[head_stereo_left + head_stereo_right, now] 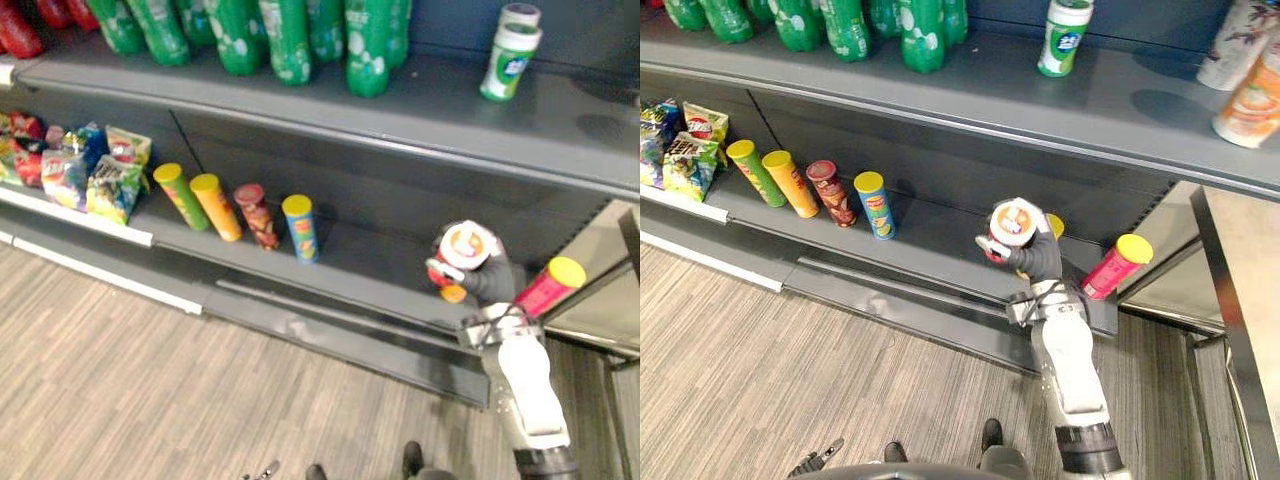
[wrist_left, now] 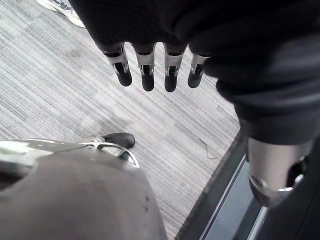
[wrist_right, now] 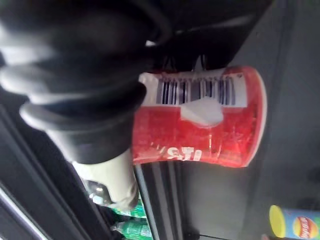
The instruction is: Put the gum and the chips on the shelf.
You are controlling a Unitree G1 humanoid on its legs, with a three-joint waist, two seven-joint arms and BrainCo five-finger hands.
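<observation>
"Where's the red gum?"

"I've got the red gum bottle (image 1: pixel 1015 222) in my right robot hand (image 1: pixel 1037 258), fingers wrapped round it, over the lower shelf (image 1: pixel 930 240), to the right of a row of cans (image 1: pixel 872 205)."

"And the green gum?"

"The gum bottle (image 1: pixel 1062 38) stands on the upper shelf (image 1: pixel 970 85), right of the green bottles (image 1: pixel 920 30)."

"Left side?"

"My left robot hand (image 2: pixel 146 70) hangs over the floor (image 2: pixel 60 100), fingers straight, slightly apart, holding nothing."

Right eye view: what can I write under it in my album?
The robot's right hand holds a red gum bottle over the lower shelf, near a row of cans.
</observation>
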